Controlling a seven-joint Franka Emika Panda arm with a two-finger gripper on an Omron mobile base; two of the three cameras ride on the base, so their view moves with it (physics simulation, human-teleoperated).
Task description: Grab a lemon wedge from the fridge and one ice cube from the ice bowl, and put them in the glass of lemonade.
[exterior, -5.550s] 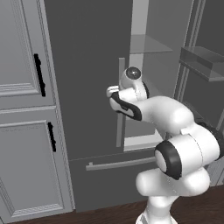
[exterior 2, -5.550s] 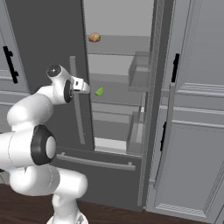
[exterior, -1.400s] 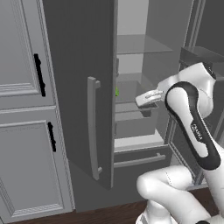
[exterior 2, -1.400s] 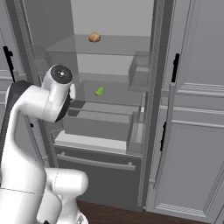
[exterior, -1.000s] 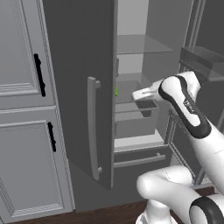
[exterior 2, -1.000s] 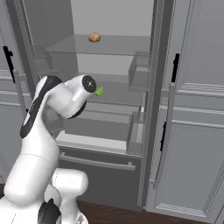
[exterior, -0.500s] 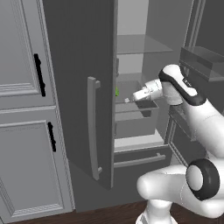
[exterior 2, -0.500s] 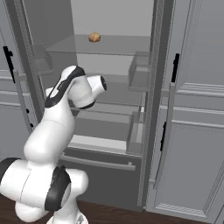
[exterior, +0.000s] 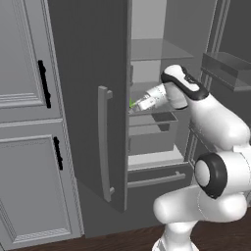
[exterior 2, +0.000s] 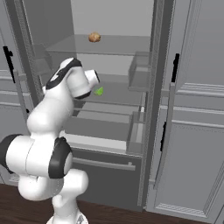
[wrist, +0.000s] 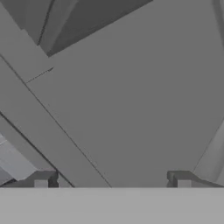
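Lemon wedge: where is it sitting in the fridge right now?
The tiny yellow-green lemon wedge lies on the clear middle shelf of the open dark grey fridge, off to the side of the arm's pincer, one shelf below the round tan-brown lump.

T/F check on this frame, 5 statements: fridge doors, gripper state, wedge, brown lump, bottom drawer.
1. The fridge stands with its doors open. True.
2. The gripper is shut on the lemon wedge. False: in the hand view the fingertips stand wide apart with nothing between them, and the wedge lies on its clear shelf.
3. The lemon wedge lies on a lower shelf than the round tan-brown lump. True.
4. The tan-brown lump sits in the bottom drawer. False: it rests on the upper clear shelf.
5. The bottom drawer is pulled fully out. False: it looks closed, its horizontal handle flush across the front.
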